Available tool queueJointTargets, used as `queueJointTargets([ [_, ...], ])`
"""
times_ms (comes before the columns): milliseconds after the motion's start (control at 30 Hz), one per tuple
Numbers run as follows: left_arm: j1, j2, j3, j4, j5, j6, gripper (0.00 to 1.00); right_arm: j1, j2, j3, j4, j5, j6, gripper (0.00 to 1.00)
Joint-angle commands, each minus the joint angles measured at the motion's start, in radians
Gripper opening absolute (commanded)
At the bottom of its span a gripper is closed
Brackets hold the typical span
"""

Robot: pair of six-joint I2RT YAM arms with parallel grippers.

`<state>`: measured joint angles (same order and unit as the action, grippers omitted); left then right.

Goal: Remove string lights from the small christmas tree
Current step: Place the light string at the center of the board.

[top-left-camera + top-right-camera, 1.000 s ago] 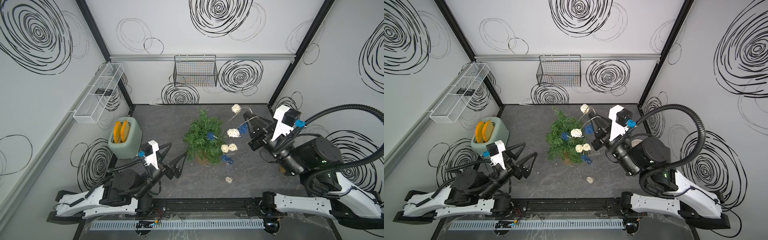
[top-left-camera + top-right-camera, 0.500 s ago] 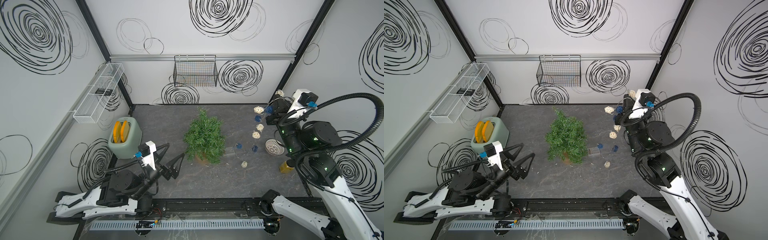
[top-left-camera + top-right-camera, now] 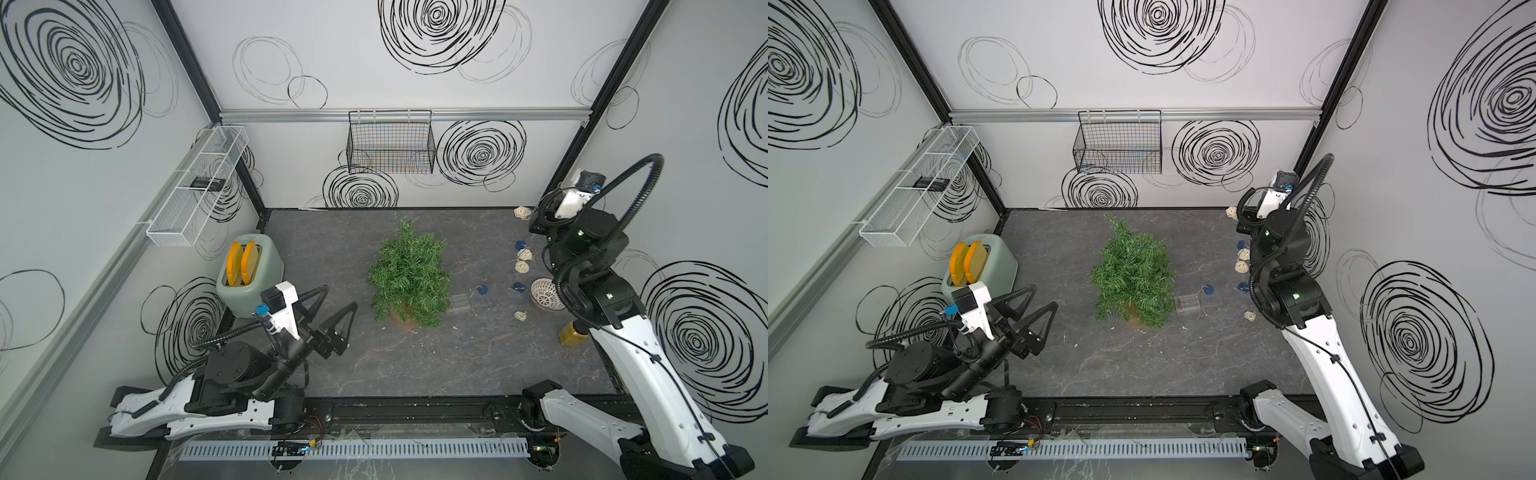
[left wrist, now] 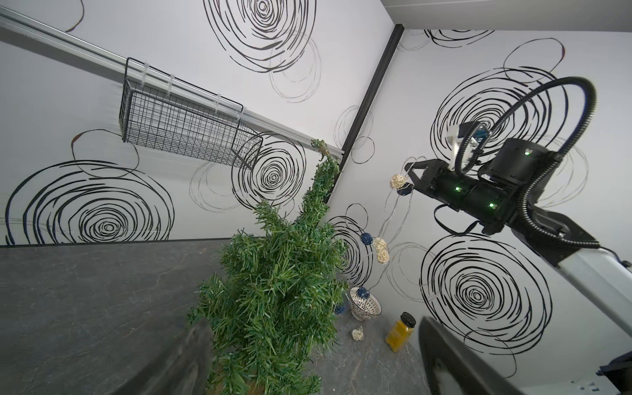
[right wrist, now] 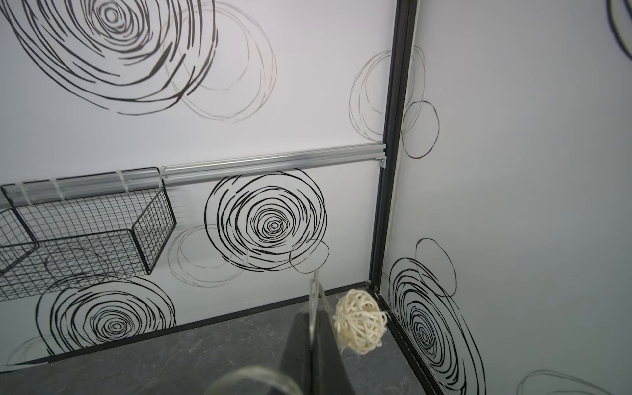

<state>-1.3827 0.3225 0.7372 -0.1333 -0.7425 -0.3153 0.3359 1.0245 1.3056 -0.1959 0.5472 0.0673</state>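
Note:
The small christmas tree (image 3: 409, 282) (image 3: 1133, 282) (image 4: 273, 290) stands upright mid-table with no balls showing on its branches. The string lights (image 3: 523, 266) (image 3: 1241, 266) (image 4: 381, 251) hang to its right, from my right gripper (image 3: 535, 218) (image 3: 1242, 216) (image 4: 410, 171) (image 5: 312, 319), which is raised in the far right corner. That gripper is shut on the thin wire, with a cream ball (image 5: 359, 325) beside its fingers. The string's lower balls and clear battery case (image 3: 459, 301) lie on the table. My left gripper (image 3: 336, 300) (image 3: 1040, 300) (image 4: 314, 376) stands open and empty, near-left of the tree.
A white perforated bowl (image 3: 544, 294) and a yellow jar (image 3: 571, 334) stand by the right wall, under the right arm. A green toaster (image 3: 249, 278) stands at the left. A black wire basket (image 3: 390, 143) and a white wire shelf (image 3: 195, 195) hang on the walls.
My right arm swung from beside the tree into the far right corner, pulling the string lights off the branches. The left arm barely moved.

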Motion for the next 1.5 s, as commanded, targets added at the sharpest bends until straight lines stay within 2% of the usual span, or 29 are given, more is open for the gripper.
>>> queueJointTargets([
  [0, 0.007, -0.020, -0.011, 0.011, -0.025, -0.018, 0.96, -0.030, 0.022, -0.052, -0.054, -0.095, 0.099, 0.00],
  [133, 0.008, -0.025, -0.013, 0.004, -0.026, -0.023, 0.96, -0.031, -0.006, -0.235, -0.015, -0.216, 0.194, 0.00],
  [367, 0.008, -0.014, -0.004, 0.003, -0.029, -0.022, 0.96, -0.032, 0.038, -0.519, 0.056, -0.420, 0.332, 0.00],
  [500, 0.008, -0.014, -0.006, 0.000, -0.040, -0.023, 0.96, -0.032, 0.089, -0.606, 0.047, -0.501, 0.398, 0.02],
  [633, 0.008, -0.017, -0.010, 0.002, -0.042, -0.024, 0.96, -0.032, 0.105, -0.644, 0.004, -0.546, 0.447, 0.57],
  [667, 0.008, -0.017, -0.012, 0.002, -0.043, -0.024, 0.96, -0.032, 0.099, -0.646, 0.000, -0.565, 0.445, 0.64],
  [767, 0.008, -0.016, -0.012, -0.001, -0.043, -0.025, 0.96, -0.022, 0.082, -0.684, 0.053, -0.638, 0.412, 0.72],
  [900, 0.008, -0.017, -0.018, -0.003, -0.047, -0.029, 0.96, 0.058, 0.116, -0.715, 0.061, -0.610, 0.405, 0.76],
  [1100, 0.007, -0.023, -0.024, -0.002, -0.055, -0.033, 0.96, 0.151, 0.241, -0.752, 0.048, -0.512, 0.474, 0.77],
  [1267, 0.009, -0.038, -0.022, -0.009, -0.063, -0.039, 0.96, 0.157, 0.314, -0.783, 0.045, -0.429, 0.521, 0.75],
  [1333, 0.009, -0.044, -0.024, -0.012, -0.066, -0.043, 0.96, 0.131, 0.342, -0.791, 0.032, -0.389, 0.550, 0.75],
  [1400, 0.007, -0.049, -0.027, -0.012, -0.070, -0.044, 0.97, 0.091, 0.355, -0.793, 0.038, -0.406, 0.573, 0.74],
  [1467, 0.007, -0.049, -0.027, -0.011, -0.071, -0.045, 0.96, 0.080, 0.351, -0.777, 0.023, -0.356, 0.598, 0.74],
])
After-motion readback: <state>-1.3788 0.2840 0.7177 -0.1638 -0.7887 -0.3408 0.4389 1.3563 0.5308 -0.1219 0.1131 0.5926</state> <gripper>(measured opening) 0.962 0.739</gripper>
